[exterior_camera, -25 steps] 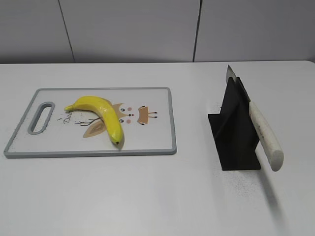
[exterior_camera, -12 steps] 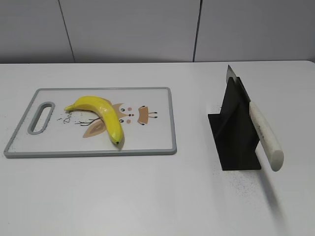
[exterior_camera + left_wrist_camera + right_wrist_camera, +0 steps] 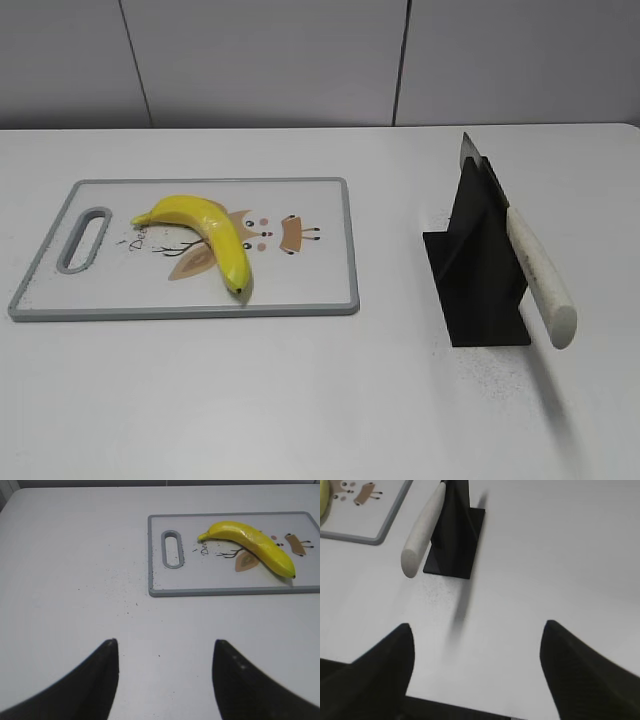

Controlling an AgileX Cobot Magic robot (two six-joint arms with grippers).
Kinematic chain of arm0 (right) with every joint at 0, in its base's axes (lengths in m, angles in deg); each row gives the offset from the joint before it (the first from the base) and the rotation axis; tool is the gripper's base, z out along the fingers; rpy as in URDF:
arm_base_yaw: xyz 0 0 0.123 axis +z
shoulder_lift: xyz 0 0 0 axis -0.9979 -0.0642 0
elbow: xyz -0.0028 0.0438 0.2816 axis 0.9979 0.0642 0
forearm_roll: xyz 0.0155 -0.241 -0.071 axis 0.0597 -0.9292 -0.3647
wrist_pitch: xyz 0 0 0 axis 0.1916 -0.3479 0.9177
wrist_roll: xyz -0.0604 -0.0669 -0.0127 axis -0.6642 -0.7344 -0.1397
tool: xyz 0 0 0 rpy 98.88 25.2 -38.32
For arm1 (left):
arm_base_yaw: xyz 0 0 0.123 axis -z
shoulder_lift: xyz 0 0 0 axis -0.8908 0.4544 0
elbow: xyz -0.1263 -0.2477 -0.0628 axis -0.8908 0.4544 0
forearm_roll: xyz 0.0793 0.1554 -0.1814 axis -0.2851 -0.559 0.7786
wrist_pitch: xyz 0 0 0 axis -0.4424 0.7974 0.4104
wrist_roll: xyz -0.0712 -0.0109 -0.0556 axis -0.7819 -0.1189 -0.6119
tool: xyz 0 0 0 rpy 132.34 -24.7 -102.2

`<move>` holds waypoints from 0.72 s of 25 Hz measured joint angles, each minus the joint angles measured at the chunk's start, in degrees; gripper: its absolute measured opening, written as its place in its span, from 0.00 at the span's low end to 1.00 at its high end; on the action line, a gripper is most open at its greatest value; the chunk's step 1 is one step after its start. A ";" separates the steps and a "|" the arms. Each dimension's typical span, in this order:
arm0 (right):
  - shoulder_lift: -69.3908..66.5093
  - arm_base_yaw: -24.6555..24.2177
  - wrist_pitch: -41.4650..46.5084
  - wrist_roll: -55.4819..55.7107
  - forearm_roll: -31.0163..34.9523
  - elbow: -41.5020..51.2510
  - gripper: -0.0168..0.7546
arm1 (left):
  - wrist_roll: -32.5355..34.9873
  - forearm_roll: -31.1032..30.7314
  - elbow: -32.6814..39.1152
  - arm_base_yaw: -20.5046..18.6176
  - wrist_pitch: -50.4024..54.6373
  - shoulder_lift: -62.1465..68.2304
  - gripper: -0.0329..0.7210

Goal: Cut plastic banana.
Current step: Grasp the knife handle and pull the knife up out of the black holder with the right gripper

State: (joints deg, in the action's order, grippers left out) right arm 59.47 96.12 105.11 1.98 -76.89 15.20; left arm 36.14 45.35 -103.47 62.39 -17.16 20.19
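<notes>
Currently both my hands are spread open over bare desk (image 3: 300,400): left hand (image 3: 165,652), right hand (image 3: 477,645), tips only, rest cropped. Plastic banana (image 3: 205,232) lies on the cutting board (image 3: 320,290). Knife (image 3: 535,270) sits in its black stand (image 3: 480,270), blade mostly hidden.

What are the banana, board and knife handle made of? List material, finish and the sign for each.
Banana: likely plastic, glossy; bright highlights along its yellow skin.
Board: probably plastic, matte white with a grey rim and printed cartoon.
Knife handle: off-white, matte, faintly speckled; plastic or composite, unclear which.
</notes>
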 joint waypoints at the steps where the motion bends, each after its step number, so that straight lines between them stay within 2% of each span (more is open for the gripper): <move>1: -1.69 0.42 0.33 1.03 -0.40 -0.48 0.79 | 0.00 0.00 0.00 0.00 0.00 0.00 0.81; 10: -20.01 1.59 6.50 7.92 1.42 -10.81 0.79 | 0.00 0.00 0.00 0.00 0.00 0.00 0.81; 18: -36.72 8.00 10.38 10.31 1.17 -21.30 0.79 | 0.00 0.00 0.00 0.00 0.00 0.00 0.81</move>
State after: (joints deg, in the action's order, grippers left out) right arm 22.75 104.13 115.49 12.29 -75.71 -6.10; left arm 36.14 45.35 -103.47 62.39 -17.16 20.19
